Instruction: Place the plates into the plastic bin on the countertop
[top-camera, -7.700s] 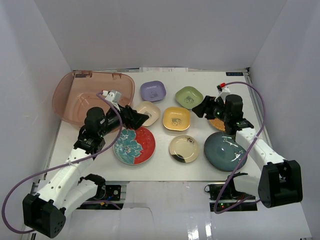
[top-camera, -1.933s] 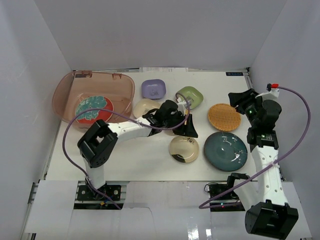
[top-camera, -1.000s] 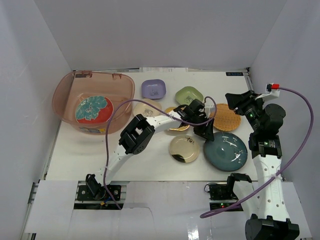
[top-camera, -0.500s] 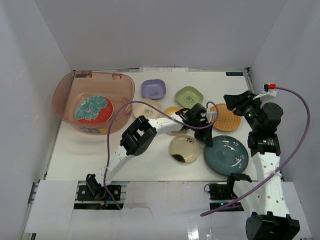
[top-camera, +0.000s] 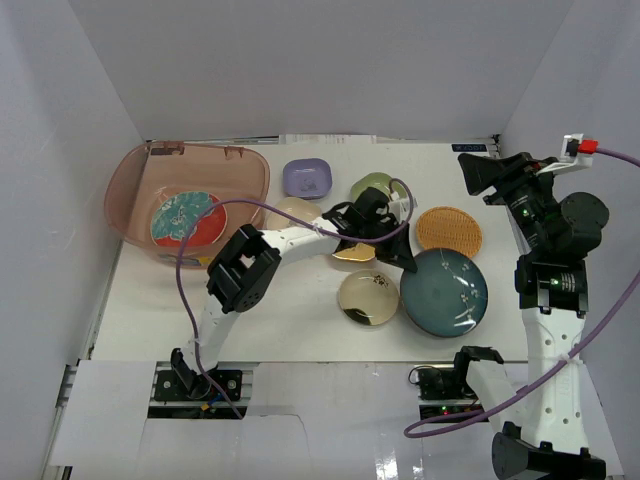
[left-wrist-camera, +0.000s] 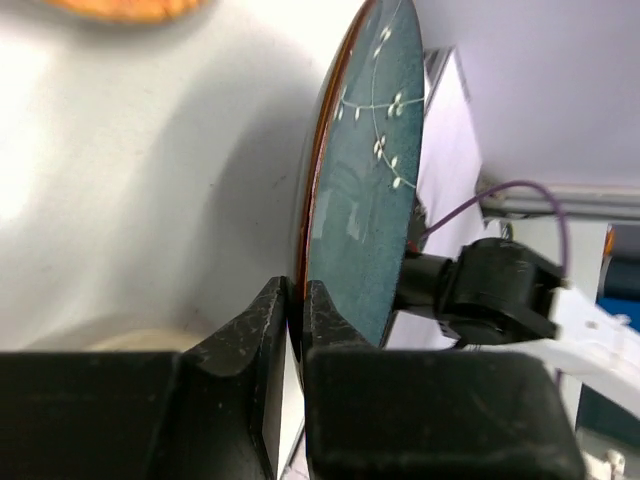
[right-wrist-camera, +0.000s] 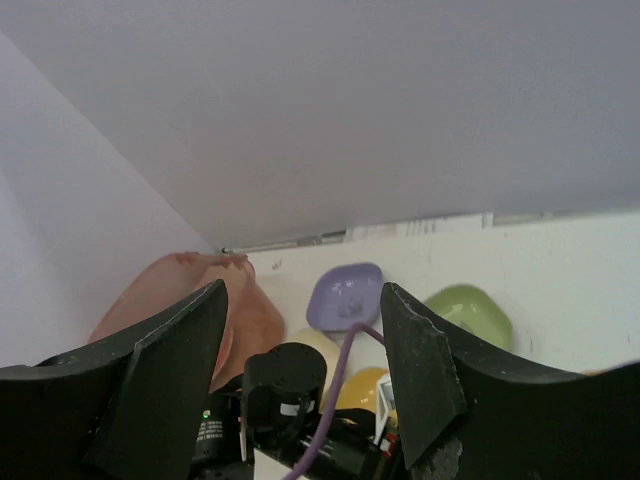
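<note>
My left gripper (top-camera: 405, 262) is shut on the left rim of the dark teal plate (top-camera: 446, 292). In the left wrist view the jaws (left-wrist-camera: 296, 300) pinch that plate's (left-wrist-camera: 365, 200) edge. The red-and-teal floral plate (top-camera: 188, 218) lies inside the plastic bin (top-camera: 240, 160). On the countertop (top-camera: 300, 330) lie the purple (top-camera: 306, 178), green (top-camera: 372, 186), cream (top-camera: 288, 211), gold (top-camera: 368, 297) and orange woven (top-camera: 448, 229) plates. The yellow plate (top-camera: 350, 253) is mostly hidden under the left arm. My right gripper (top-camera: 480, 170) hangs raised at the back right, open and empty (right-wrist-camera: 302, 290).
White walls close in the countertop on three sides. The left arm's purple cable (top-camera: 200, 225) loops over the bin's right rim. The right arm's cable (top-camera: 620, 160) hangs by the right wall. Plates crowd the middle; bare surface (top-camera: 160, 300) lies in front of the bin.
My left gripper has shut on the teal plate's rim and drawn it slightly left and back. My right gripper has risen toward the back right.
</note>
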